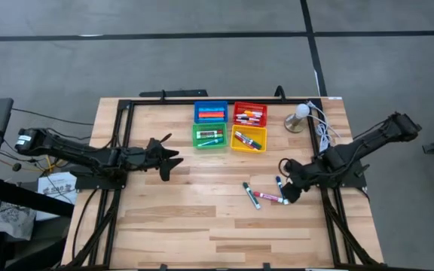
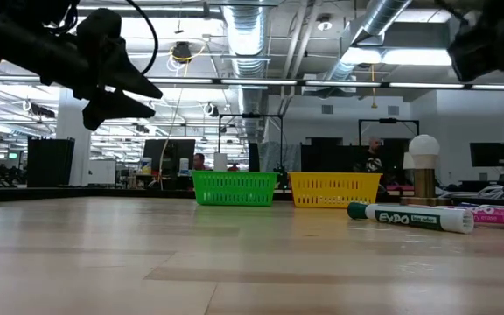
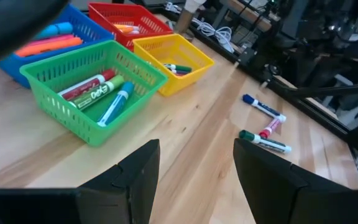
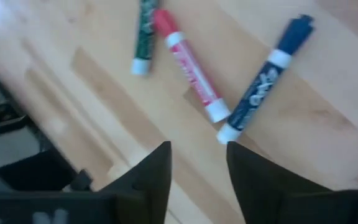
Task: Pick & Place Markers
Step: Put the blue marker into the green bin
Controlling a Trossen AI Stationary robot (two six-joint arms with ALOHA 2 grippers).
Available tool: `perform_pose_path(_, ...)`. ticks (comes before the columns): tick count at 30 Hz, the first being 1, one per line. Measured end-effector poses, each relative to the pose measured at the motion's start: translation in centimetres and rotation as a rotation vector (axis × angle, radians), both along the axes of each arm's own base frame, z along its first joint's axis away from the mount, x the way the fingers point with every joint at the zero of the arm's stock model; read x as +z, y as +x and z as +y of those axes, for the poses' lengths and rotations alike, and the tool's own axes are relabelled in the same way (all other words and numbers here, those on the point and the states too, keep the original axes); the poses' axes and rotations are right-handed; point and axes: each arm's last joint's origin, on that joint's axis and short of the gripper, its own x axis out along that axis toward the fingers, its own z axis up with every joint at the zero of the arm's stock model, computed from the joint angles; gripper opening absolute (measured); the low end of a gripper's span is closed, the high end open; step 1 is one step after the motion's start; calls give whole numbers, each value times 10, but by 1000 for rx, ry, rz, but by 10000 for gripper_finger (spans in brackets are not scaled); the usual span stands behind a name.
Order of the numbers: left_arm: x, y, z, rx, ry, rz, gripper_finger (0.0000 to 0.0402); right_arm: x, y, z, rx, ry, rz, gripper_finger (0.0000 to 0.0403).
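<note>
Three loose markers lie flat on the wooden table at the right: a green one, a red one and a blue one. My right gripper hangs open just to their right, tipped downward, with nothing between its fingers. More markers lie inside the green bin, the yellow bin, the red bin and the blue bin. My left gripper stands open above the table, left of the bins, and holds nothing.
The four small bins stand in a square at the table's far middle. A white ball-shaped lamp and white cables sit at the far right. Black frame rails run along the table's sides. Bare wood lies toward the near edge.
</note>
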Motion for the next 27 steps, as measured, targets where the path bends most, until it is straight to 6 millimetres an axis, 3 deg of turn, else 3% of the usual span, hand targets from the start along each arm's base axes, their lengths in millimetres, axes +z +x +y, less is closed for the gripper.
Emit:
perform_pose_path(10, 0, 0, 1, 0, 4, -2, 204, -23, 15, -11, -117, -124, 169, 223)
perform_pose_path(27, 2, 1, 1, -5, 11, -18, 204, -58, 40, -14, -139, -178, 312, 221)
